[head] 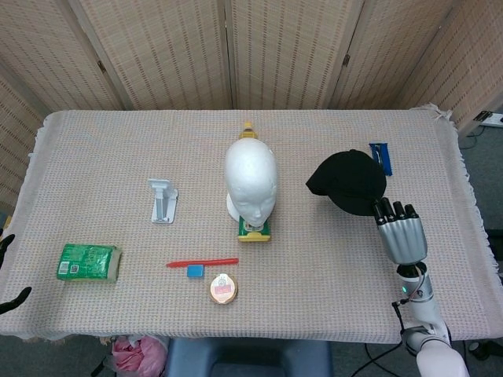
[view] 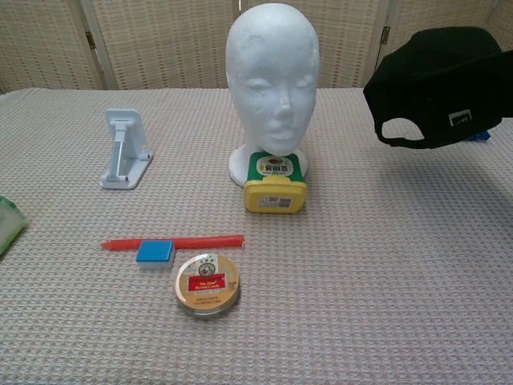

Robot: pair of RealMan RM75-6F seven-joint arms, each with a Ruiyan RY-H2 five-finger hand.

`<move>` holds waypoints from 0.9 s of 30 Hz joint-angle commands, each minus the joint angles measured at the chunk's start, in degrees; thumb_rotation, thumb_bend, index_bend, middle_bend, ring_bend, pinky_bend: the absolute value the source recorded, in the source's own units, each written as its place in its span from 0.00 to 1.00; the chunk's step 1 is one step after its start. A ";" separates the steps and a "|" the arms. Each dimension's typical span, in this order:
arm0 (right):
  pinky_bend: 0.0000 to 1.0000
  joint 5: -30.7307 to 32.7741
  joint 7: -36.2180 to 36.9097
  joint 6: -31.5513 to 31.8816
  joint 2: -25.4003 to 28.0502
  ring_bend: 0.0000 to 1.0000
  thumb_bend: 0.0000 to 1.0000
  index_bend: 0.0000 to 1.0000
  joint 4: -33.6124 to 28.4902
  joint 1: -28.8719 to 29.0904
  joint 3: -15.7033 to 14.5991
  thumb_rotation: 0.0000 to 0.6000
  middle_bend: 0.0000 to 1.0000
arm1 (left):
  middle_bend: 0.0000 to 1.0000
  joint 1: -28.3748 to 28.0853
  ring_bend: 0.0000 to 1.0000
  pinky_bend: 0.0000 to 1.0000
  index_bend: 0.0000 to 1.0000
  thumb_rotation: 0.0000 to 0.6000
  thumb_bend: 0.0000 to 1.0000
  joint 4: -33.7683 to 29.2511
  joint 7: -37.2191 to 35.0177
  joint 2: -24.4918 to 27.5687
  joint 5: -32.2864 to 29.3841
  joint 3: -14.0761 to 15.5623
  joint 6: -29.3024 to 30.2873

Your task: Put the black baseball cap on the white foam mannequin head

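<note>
The white foam mannequin head [head: 250,182] stands upright at the table's middle, facing me, and shows large in the chest view [view: 271,80]. The black baseball cap [head: 347,182] hangs in the air to its right, off the cloth, with its back opening and strap turned toward me [view: 437,88]. My right hand [head: 401,236] grips the cap's near edge from below, fingers pointing up. The chest view does not show this hand. Only dark fingertips of my left hand [head: 8,271] show at the table's front left edge, spread apart and holding nothing.
A yellow-green box [head: 254,228] lies at the mannequin's base. A white stand [head: 163,200], a green packet [head: 88,261], a red stick [head: 202,262], a blue block [head: 194,271] and a round tin [head: 223,288] lie front left. A blue object [head: 380,157] lies behind the cap.
</note>
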 commanded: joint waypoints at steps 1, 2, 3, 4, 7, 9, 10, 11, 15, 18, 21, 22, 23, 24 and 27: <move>0.90 -0.13 -4.38 3.06 2.73 0.73 0.65 0.85 -0.78 2.87 0.11 1.00 0.75 | 0.00 0.04 0.00 0.15 0.05 1.00 0.22 -0.03 -0.03 0.01 0.06 0.02 -0.01; 0.90 -0.22 -5.28 3.81 3.33 0.73 0.65 0.85 -0.99 3.53 0.10 1.00 0.75 | 0.00 0.03 0.00 0.15 0.05 1.00 0.22 -0.02 -0.04 0.03 0.05 0.01 -0.06; 0.90 -0.26 -6.38 4.49 4.02 0.73 0.65 0.85 -1.45 4.21 0.14 1.00 0.75 | 0.00 0.02 0.00 0.15 0.05 1.00 0.22 -0.03 -0.07 0.05 0.07 0.02 -0.11; 0.90 -0.19 -7.44 5.30 4.60 0.73 0.65 0.85 -1.75 5.01 0.33 1.00 0.75 | 0.00 0.02 0.00 0.15 0.05 1.00 0.22 -0.04 -0.11 0.06 0.10 0.02 -0.12; 0.90 0.40 -11.61 6.41 5.85 0.74 0.64 0.85 -3.32 6.90 1.17 1.00 0.75 | 0.00 0.08 0.00 0.15 0.05 1.00 0.22 -0.11 -0.38 0.19 0.43 0.14 -0.06; 0.91 0.31 -13.74 7.08 6.59 0.74 0.64 0.85 -4.76 8.18 1.34 1.00 0.76 | 0.00 0.15 0.00 0.15 0.05 1.00 0.22 -0.11 -0.62 0.30 0.55 0.19 0.01; 0.91 0.05 -14.96 7.72 7.08 0.74 0.64 0.85 -5.94 9.17 1.33 1.00 0.76 | 0.00 0.18 0.00 0.15 0.05 1.00 0.22 -0.12 -0.79 0.36 0.55 0.20 -0.01; 0.91 -0.19 -15.79 8.22 7.39 0.74 0.64 0.85 -6.99 9.93 1.32 1.00 0.76 | 0.00 0.17 0.00 0.15 0.05 1.00 0.22 -0.11 -0.92 0.39 0.54 0.20 -0.07; 0.91 -1.61 -20.68 9.56 8.82 0.74 0.63 0.85 -12.81 13.75 1.33 1.00 0.76 | 0.00 0.13 0.00 0.15 0.05 1.00 0.22 -0.06 -1.55 0.57 0.61 0.18 -0.22; 0.91 -3.00 -24.76 9.37 10.00 0.74 0.62 0.85 -17.69 16.12 1.16 1.00 0.75 | 0.00 0.20 0.00 0.15 0.05 1.00 0.22 -0.01 -2.17 0.78 0.75 0.22 -0.16; 0.91 -4.44 -28.77 8.72 10.96 0.74 0.62 0.85 -22.02 17.96 0.94 1.00 0.75 | 0.00 0.22 0.00 0.15 0.05 1.00 0.22 0.16 -2.99 1.01 0.75 0.17 -0.20; 0.91 -5.00 -30.48 8.23 11.28 0.74 0.62 0.85 -23.85 18.69 0.91 1.00 0.75 | 0.00 0.23 0.00 0.15 0.05 1.00 0.22 0.24 -3.40 1.15 0.71 0.16 -0.25; 0.91 -5.42 -31.78 7.76 11.46 0.74 0.62 0.85 -25.10 19.24 0.90 1.00 0.75 | 0.00 0.24 0.00 0.15 0.05 1.00 0.22 0.29 -3.67 1.26 0.70 0.16 -0.29; 0.91 -5.81 -32.84 7.32 11.64 0.74 0.62 0.85 -26.22 19.72 0.90 1.00 0.75 | 0.00 0.25 0.00 0.15 0.05 1.00 0.22 0.32 -3.99 1.38 0.74 0.18 -0.31; 0.91 -6.64 -35.78 5.20 11.82 0.74 0.62 0.85 -28.92 21.49 1.32 1.00 0.75 | 0.00 0.36 0.00 0.15 0.05 1.00 0.22 0.37 -5.04 1.74 1.07 0.22 -0.09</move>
